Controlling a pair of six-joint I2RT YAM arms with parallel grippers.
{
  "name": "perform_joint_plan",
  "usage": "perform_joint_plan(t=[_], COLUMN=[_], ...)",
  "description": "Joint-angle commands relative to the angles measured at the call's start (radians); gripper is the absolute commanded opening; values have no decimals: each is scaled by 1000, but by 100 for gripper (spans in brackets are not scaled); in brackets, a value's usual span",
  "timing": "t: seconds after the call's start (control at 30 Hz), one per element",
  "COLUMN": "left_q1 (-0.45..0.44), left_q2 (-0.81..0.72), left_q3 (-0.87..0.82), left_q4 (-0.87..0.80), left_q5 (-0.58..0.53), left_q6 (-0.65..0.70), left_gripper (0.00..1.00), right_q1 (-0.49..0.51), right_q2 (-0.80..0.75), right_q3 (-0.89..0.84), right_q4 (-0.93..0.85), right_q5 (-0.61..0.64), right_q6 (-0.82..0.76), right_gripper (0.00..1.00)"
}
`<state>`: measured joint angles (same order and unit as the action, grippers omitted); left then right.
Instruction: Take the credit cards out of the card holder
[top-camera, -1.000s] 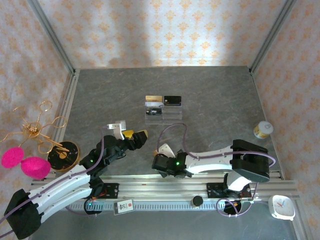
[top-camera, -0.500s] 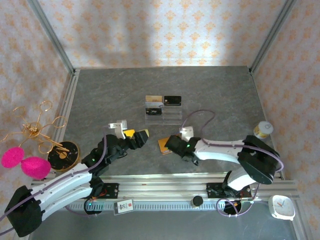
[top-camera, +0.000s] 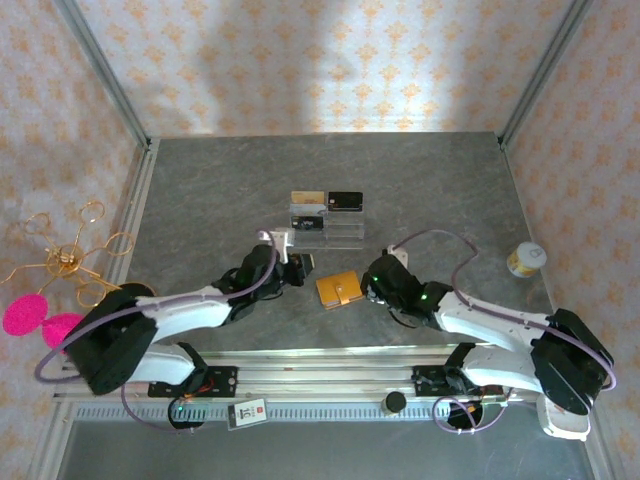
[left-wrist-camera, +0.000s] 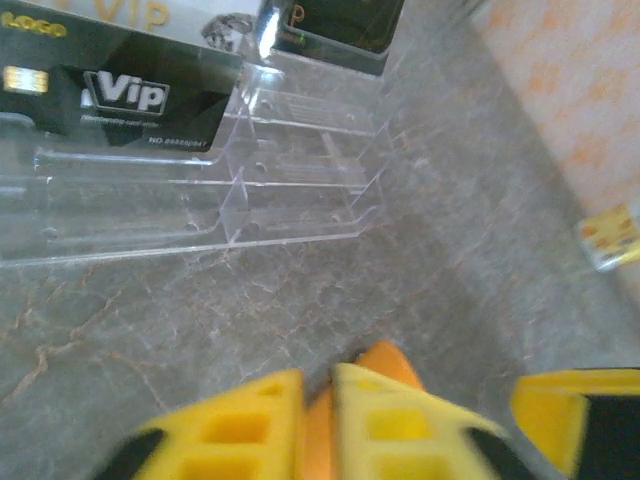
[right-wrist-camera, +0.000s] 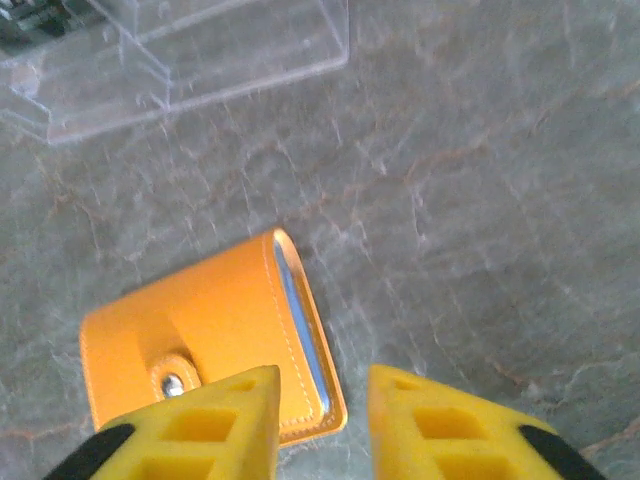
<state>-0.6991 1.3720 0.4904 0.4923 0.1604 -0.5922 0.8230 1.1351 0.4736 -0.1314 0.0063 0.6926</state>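
The card holder (top-camera: 339, 289) lay flat and folded shut on the table (top-camera: 200, 190), between the two grippers and just in front of the clear stand (top-camera: 330, 232), which held a gold card (top-camera: 306, 198) and a black card (top-camera: 345, 200). The right gripper (right-wrist-camera: 322, 385) hung over its near corner with fingers apart, one above the leather and one above bare table, gripping nothing. The left gripper (left-wrist-camera: 318, 378) had its fingers closed. An orange blur at their tips might have been the holder's edge, but I could not tell whether it was pinched. A pale card edge (right-wrist-camera: 300, 320) showed along the holder's side.

The danger, as I judged it, was that the holder lay loose. A push from the right fingers could slide it, perhaps into the stand. With the snap (right-wrist-camera: 172, 383) apparently fastened, tugging the card edge could drag the whole holder along.
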Motion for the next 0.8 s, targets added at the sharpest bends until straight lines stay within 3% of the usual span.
perform_joint_plan(t=[0.0,0.2,0.43,0.57,0.77], left_q1=[-7,-18,-32,-32,-54], left_q2=[114,292,382,388,338], left_q3=[104,212,263,267,171], left_q4=[-31,-133,-221,-251,-233], left_q5=[-4,-2,-45,-31,88], left_q6=[73,107,127,119,41], left_gripper=[4,0,0,0,0], right_q1=[-2,-2,-2,-2,-3], right_q2=[15,67,160,200,254], right_q3=[-46,-68,-48,-27,27], right_q4=[43,67,123,127,133], right_q5=[-56,-74,-82,-73,-55], right_q6=[11,-18,-55,-74,-116], right_gripper=[25,21,19,18,17])
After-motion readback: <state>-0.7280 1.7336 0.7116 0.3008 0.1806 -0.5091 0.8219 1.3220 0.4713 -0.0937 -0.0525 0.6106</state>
